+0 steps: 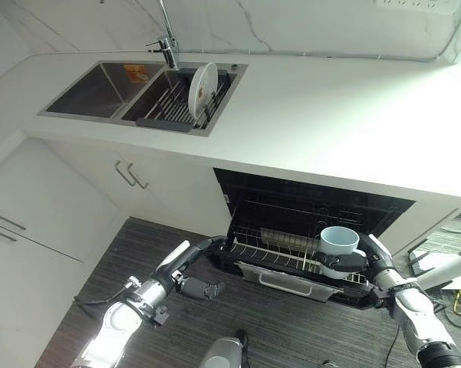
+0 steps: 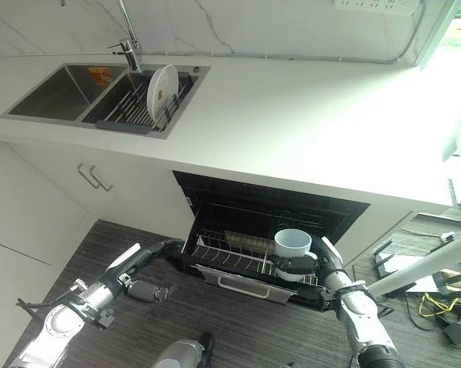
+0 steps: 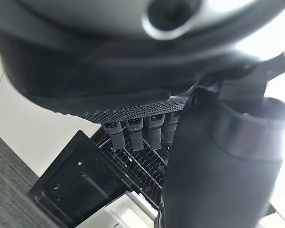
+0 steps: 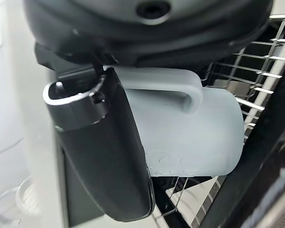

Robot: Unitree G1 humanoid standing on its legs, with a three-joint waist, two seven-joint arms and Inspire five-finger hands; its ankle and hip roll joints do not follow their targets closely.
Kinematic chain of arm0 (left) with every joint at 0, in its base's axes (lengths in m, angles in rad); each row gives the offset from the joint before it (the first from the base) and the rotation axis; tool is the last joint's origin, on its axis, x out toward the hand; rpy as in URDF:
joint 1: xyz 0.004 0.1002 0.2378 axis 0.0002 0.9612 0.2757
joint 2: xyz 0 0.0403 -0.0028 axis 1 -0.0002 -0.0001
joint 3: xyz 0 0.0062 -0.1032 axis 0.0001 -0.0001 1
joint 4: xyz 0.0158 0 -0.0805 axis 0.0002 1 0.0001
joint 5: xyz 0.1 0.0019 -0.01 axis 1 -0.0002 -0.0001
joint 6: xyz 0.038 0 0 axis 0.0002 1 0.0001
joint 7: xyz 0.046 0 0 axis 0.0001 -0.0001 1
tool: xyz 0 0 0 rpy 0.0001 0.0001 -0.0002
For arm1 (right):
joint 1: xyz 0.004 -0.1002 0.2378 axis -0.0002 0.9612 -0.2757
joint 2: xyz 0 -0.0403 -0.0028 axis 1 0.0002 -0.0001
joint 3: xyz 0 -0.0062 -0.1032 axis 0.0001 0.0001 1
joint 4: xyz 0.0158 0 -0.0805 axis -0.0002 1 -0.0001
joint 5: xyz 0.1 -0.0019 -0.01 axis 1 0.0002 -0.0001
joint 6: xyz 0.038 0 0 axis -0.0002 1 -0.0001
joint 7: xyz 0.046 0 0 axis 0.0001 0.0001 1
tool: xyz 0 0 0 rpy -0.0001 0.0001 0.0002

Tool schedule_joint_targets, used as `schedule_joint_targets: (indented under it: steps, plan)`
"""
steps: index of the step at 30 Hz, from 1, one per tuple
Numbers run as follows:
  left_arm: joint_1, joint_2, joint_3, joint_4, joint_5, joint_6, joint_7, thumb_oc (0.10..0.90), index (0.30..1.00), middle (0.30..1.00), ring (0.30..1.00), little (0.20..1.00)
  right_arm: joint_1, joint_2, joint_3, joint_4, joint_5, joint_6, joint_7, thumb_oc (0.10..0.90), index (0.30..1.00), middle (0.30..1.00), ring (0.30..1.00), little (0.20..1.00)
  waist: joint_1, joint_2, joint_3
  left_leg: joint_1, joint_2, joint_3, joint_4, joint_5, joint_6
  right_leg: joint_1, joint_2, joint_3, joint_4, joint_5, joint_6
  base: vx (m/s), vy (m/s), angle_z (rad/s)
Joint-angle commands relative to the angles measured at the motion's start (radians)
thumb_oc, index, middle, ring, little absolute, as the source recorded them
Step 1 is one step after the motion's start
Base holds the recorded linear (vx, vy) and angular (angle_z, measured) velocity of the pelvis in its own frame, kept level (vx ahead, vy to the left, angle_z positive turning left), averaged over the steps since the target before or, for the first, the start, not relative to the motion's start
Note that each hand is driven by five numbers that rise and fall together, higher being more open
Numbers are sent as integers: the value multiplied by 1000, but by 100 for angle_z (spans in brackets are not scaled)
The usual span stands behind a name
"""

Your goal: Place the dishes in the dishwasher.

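Steel formed the double sink (image 1: 100,88) at the far left of the white counter (image 1: 330,115), with a tap (image 1: 167,42) rising behind the divide. A dark rack (image 1: 180,107) sat in the sink's right basin, and a white plate (image 1: 202,88) stood on edge in that rack. White cupboards (image 1: 54,207) with bar handles filled the space under the sink.

My left hand (image 1: 197,288) hung low over the dark wood-grain floor (image 1: 291,330), just left of the dishwasher (image 1: 314,203). Its fingers (image 3: 133,133) were spread open and held nothing. In the left wrist view they showed as a short row with the wire basket (image 3: 142,166) past them.

Under the counter the dishwasher stood open, its door (image 1: 291,285) folded down and the wire basket (image 1: 276,249) pulled forward over the door. Whether anything else lay in the basket I could not tell.

My right hand (image 1: 345,262) was at the right end of the basket, closed round a pale blue mug (image 1: 338,241). The mug was upright with its mouth facing up, just above the basket wires. In the right wrist view my thumb (image 4: 104,152) lay across the mug's side (image 4: 189,137), next to the handle (image 4: 180,88), with the basket wires close behind. Whether the mug's base touched the wires I could not tell.
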Motion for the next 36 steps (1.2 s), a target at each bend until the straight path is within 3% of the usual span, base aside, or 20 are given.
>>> schedule_joint_targets:
  steps: [1, 9, 12, 14, 15, 17, 32, 36]
  plan:
    - [-83, 49, 14, -120, -37, -115, 11, 800, 900, 900, 900, 900, -122, -80, -46, -25, 53, -64, 0, 400, 300, 300, 300, 300, -11, 3, -35, -10, 22, 47, 14, -59, -6, -37, 0, 58, 51, -66, -5, 3, 159, 8]
    - [-106, 64, -25, -153, -30, -122, 61, 800, 900, 900, 900, 900, -223, -122, -59, 73, 59, -54, -27, 400, 300, 300, 300, 300, -15, 86, 6, -38, -12, 56, 14, -47, 4, -65, -9, 72, 51, -65, -13, 2, 92, -1]
    - [-104, 63, -26, -154, -30, -122, 62, 800, 900, 900, 900, 900, -226, -122, -62, 76, 59, -52, -27, 400, 300, 300, 300, 300, -15, 90, 7, -38, -13, 56, 14, -46, 4, -65, -10, 72, 51, -64, -13, 46, 42, -3]
    - [-80, 56, -36, -169, -27, -126, 87, 800, 900, 900, 900, 900, -253, -128, -75, 92, 73, -32, -28, 400, 300, 300, 300, 300, -19, 132, 16, -45, -19, 60, 14, -43, 7, -70, -6, 75, 51, -67, -19, 122, 116, -15]
    - [-80, 56, -36, -169, -27, -126, 87, 800, 900, 900, 900, 900, -253, -129, -75, 92, 73, -32, -28, 400, 300, 300, 300, 300, -19, 132, 16, -45, -19, 60, 14, -43, 7, -70, -6, 75, 51, -67, -19, 34, 83, -21]
    - [-94, 64, -54, -173, -30, -134, 116, 800, 900, 900, 900, 900, -304, -132, -75, 109, 79, -24, -47, 400, 300, 300, 300, 300, -18, 160, 32, -69, -24, 55, 14, -39, 10, -88, -1, 79, 51, -71, -22, -2, 56, -8]
    - [-151, 71, -92, -158, -29, -149, 179, 800, 900, 900, 900, 900, -435, -95, -44, 116, 153, -70, -55, 400, 300, 300, 300, 300, -16, 196, 82, -110, -38, 47, 14, -29, 17, -151, 2, 105, 93, -88, -30, -16, 10, -3]
    - [-167, 71, -95, -147, -25, -152, 189, 800, 900, 900, 900, 900, -458, -68, -17, 93, 112, -55, -86, 400, 300, 300, 300, 300, -14, 190, 92, -121, -39, 48, 14, -27, 19, -174, -1, 113, 109, -90, -29, -47, -8, -5]
